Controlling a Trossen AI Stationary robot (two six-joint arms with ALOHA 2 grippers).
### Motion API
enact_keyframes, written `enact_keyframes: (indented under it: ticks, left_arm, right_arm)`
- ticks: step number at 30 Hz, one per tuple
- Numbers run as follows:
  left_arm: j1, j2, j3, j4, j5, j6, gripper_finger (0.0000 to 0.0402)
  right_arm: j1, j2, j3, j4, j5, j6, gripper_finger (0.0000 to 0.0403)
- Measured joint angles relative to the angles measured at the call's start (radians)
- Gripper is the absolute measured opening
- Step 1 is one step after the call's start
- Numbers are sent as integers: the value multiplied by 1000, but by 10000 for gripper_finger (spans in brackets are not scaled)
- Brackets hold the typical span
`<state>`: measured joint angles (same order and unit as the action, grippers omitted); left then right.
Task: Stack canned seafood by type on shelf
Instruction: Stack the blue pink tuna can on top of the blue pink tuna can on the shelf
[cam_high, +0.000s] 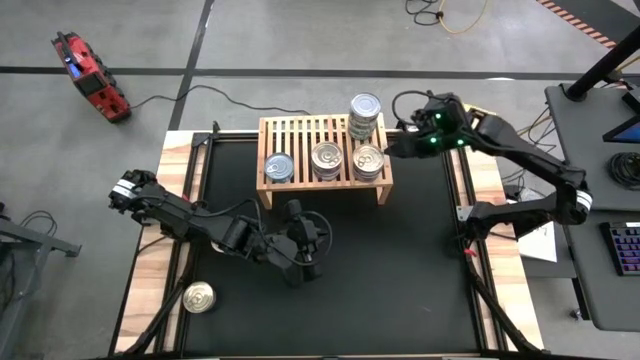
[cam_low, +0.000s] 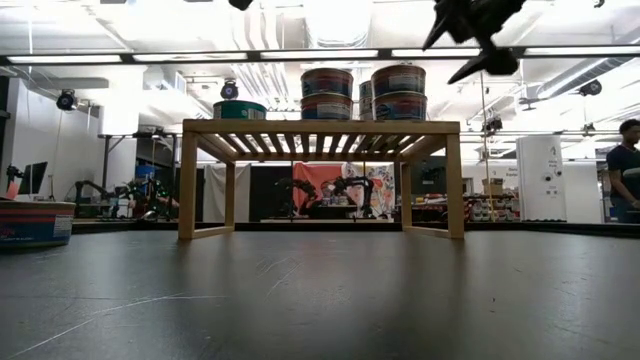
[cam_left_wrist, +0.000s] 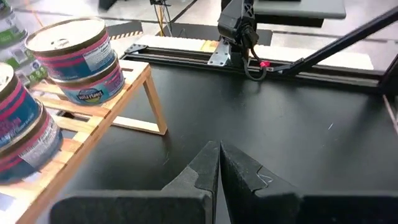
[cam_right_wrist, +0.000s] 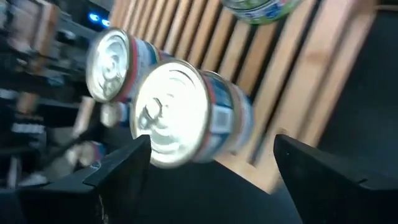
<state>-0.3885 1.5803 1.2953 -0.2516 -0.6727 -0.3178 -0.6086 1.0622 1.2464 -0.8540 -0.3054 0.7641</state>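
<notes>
The light-wood shelf (cam_high: 300, 128) stands at the far middle of the black mat. On its slatted top sit a single tin (cam_high: 279, 167), a two-tin stack (cam_high: 327, 158), another two-tin stack (cam_high: 368, 160) and a taller stack (cam_high: 365, 112) at the far right corner. One more tin (cam_high: 199, 297) rests on the mat at the near left. My right gripper (cam_high: 389, 151) is open beside the right front stack (cam_right_wrist: 186, 115), with both fingers up and to the right of it. My left gripper (cam_high: 307, 268) is shut, high over the mat in front of the shelf.
The black mat (cam_high: 400, 280) is bare in front of and to the right of the shelf. In the low view the tins (cam_low: 365, 92) top the shelf (cam_low: 320, 128), the right gripper (cam_low: 470, 45) hangs above its right end, and the lone tin (cam_low: 35, 220) sits far left.
</notes>
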Motion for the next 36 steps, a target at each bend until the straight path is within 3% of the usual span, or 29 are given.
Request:
enact_keyframes:
  ticks: [3,7,14,17,20,25,32,36]
  left_arm:
    - [-1,0,0,-2,17,-69,0]
    - [0,-1,39,-109,125,-214,0]
    - [-4,12,245,-798,387,-609,0]
    - [-7,14,269,-1047,427,-670,0]
    - [-7,1,233,-1158,476,-682,0]
    - [-7,-67,87,-1032,595,-632,0]
    - [11,-300,-243,-493,870,-676,0]
    - [20,-393,-363,-616,761,-825,0]
  right_arm:
    - [14,-6,63,-122,36,-72,322]
    - [64,-31,89,-223,45,-98,312]
    - [175,-115,59,-261,45,-112,294]
    - [202,-145,58,-259,63,-112,284]
    - [224,-169,58,-259,125,-109,271]
    - [238,-192,58,-257,158,-124,250]
    - [238,-196,58,-256,160,-155,227]
    - [238,-190,58,-256,179,-177,220]
